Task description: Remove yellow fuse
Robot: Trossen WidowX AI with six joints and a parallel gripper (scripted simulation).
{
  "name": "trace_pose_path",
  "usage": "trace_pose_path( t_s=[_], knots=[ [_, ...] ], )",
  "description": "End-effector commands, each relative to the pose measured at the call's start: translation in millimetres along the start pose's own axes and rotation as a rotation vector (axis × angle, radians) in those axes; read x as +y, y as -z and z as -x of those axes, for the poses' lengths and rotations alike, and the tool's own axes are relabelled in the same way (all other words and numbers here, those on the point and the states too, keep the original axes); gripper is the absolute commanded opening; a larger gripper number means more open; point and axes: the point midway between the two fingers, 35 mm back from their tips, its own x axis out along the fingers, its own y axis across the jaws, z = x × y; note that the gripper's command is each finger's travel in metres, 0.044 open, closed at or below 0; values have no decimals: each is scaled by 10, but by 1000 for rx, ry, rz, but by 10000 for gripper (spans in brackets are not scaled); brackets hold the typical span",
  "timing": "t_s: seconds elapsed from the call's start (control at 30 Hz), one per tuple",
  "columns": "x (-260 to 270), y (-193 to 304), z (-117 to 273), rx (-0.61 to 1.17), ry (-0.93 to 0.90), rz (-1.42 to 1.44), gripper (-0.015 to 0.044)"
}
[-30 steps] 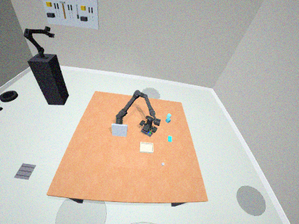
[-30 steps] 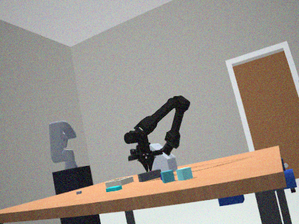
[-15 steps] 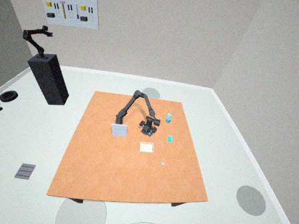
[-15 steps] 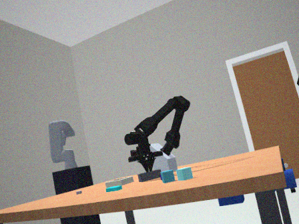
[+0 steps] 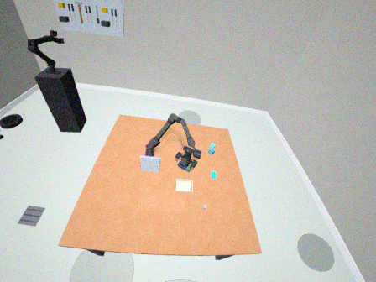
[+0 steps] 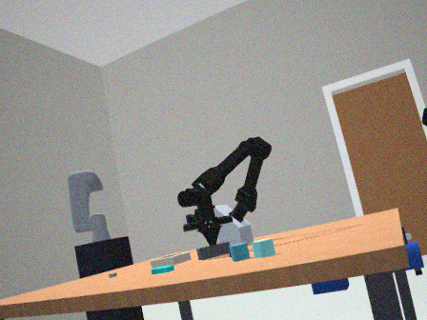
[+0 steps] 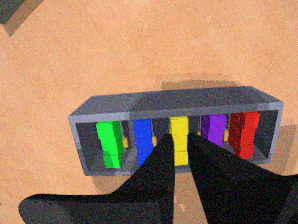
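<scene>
Step in hand, as judged: the grip on the yellow fuse is made and the pull is due. The tool (image 5: 187, 167) (image 6: 213, 244) (image 7: 178, 140) is clamped on the yellow fuse (image 7: 179, 142), one finger to each side of it. The fuse stands between the fingertips, seated in the middle place of the fuse block (image 5: 183, 168) (image 6: 213, 250) (image 7: 187, 101), which sits on the counter (image 5: 138, 210) (image 6: 329, 252) (image 7: 150, 55) directly below the tool. In the wrist view the blue fuse (image 7: 143, 140) stands just beside the tool on one hand and the purple fuse (image 7: 214, 129) just beside it on the other; beyond these, farther from the tool, are the green fuse (image 7: 109, 144) and the red fuse (image 7: 245, 134). Whether either finger touches a neighbour cannot be determined. The tray (image 5: 184, 191) (image 6: 171, 260) lies on the counter near the tool and apart from the block; no fuse is seen in it. The next move calls for a straight vertical lift with the grip kept firm, and no sideways travel until the fuse's lower end clears the block walls. Principal risk, in my judgement: any tilt or drift could bring a finger against the blue or purple fuse.
</scene>
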Motion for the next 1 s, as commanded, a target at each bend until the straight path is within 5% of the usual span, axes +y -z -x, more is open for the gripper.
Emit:
trace_pose_path(
  t_s=[0.0, 0.97],
  knots=[
    [1, 1, 16, 0, 0, 0, 0],
    [9, -3, 157, 0, 0, -3, 0]
  ],
)
